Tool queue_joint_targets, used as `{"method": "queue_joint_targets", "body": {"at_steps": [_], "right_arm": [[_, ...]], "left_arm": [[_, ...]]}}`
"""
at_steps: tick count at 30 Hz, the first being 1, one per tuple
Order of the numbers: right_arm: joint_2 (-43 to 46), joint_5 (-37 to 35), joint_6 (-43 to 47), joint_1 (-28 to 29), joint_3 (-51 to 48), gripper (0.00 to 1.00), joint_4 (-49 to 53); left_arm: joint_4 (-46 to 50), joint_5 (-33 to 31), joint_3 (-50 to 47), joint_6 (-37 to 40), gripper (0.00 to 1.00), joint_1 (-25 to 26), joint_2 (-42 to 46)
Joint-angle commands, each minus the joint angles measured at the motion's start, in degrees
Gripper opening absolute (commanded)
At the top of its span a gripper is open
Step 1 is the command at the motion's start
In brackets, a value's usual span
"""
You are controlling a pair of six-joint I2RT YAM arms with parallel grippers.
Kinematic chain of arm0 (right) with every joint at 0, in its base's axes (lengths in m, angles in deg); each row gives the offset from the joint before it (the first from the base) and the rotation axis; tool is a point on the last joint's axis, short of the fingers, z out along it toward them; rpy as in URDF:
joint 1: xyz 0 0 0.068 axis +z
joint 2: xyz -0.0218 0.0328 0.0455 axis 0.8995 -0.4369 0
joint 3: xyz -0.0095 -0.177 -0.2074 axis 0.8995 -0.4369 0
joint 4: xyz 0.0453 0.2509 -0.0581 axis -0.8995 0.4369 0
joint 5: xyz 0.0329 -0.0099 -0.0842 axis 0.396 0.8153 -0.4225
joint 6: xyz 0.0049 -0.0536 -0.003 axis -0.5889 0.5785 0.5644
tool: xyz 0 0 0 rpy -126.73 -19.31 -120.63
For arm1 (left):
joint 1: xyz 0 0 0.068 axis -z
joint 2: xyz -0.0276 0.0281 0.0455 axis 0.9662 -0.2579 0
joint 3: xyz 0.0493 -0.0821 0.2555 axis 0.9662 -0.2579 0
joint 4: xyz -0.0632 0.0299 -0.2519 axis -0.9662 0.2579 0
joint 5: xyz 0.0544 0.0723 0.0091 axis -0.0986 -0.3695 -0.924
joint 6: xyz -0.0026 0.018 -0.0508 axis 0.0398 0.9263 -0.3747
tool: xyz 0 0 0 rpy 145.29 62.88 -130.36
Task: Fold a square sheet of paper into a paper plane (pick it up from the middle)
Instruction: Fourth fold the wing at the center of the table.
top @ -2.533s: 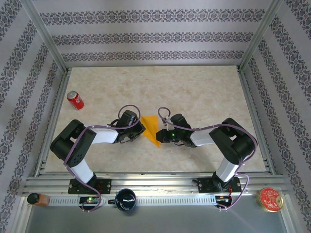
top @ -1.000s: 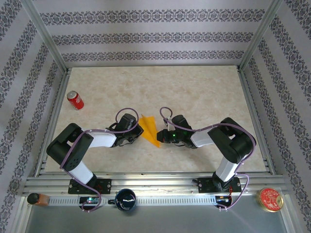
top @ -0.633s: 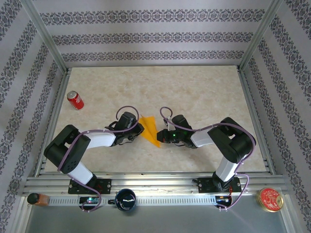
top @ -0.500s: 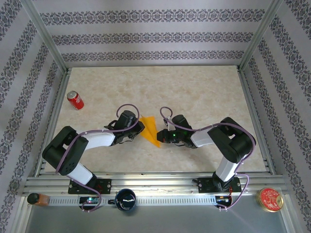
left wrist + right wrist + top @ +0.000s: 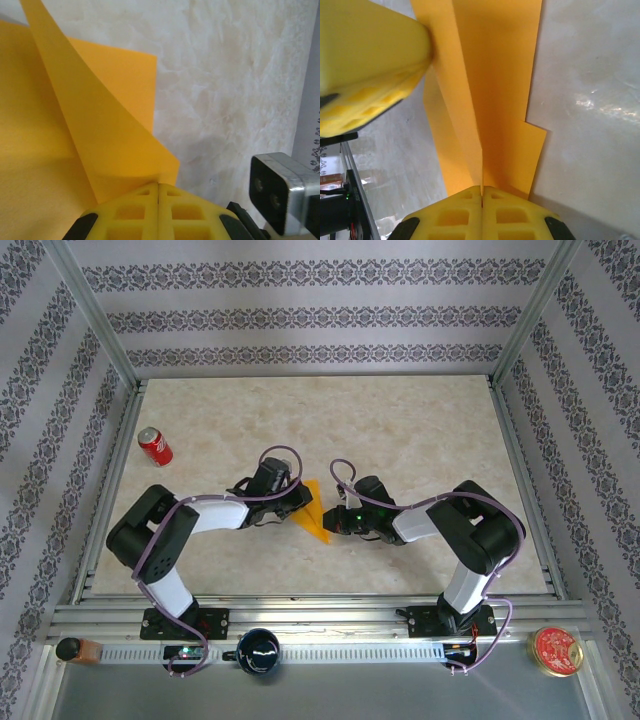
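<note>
The square sheet of paper is folded into a slim, pointed orange-yellow paper plane [image 5: 316, 516] lying mid-table between my two grippers. My left gripper [image 5: 297, 504] reaches in from the left. In the left wrist view it [image 5: 158, 186] is shut, with a raised flap of the paper plane [image 5: 100, 110] running into the seam of its yellow fingers. From the right, my right gripper [image 5: 336, 525] pinches the centre ridge of the plane [image 5: 495, 75]. Its jaws [image 5: 481, 189] are shut on that ridge. One left finger [image 5: 370, 60] shows at the upper left of the right wrist view.
A red soda can [image 5: 154, 446] lies at the far left of the marble-look table [image 5: 420, 430]. Along the near rail stand a dark mug [image 5: 259, 650], a small bottle [image 5: 75, 649] and a red round tin [image 5: 557, 650]. Metal frame posts [image 5: 95, 315] border the table.
My left gripper has moved right, onto the paper's left side, and a flap is lifted there. The paper looks narrower from above. The right arm has stayed put.
</note>
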Motion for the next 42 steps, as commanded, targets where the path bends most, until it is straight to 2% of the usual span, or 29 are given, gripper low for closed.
{"method": "queue_joint_targets", "body": {"at_steps": [1,10,25,42], "right_arm": [[-2.5,-2.4,-0.5,-0.1,-1.1,0.0,2.3],[-3.0,-3.1,-1.8,-0.3,-2.0,0.0,1.5],[-3.0,-4.1,-2.5,-0.3,-2.7,0.0,1.5],[-3.8,-3.9,-2.6,-0.3,-2.8,0.0,1.5]], "left_arm": [[-4.0,1.3,0.4,1.1,0.04,0.5,-0.8],[-7.1,1.7,-1.3,1.8,0.11,0.5,-0.5],[-6.6,0.7,-2.7,2.2,0.05,0.5,0.8],[-9.1,3.0,-1.6,1.6,0.04,0.4,-3.7]]}}
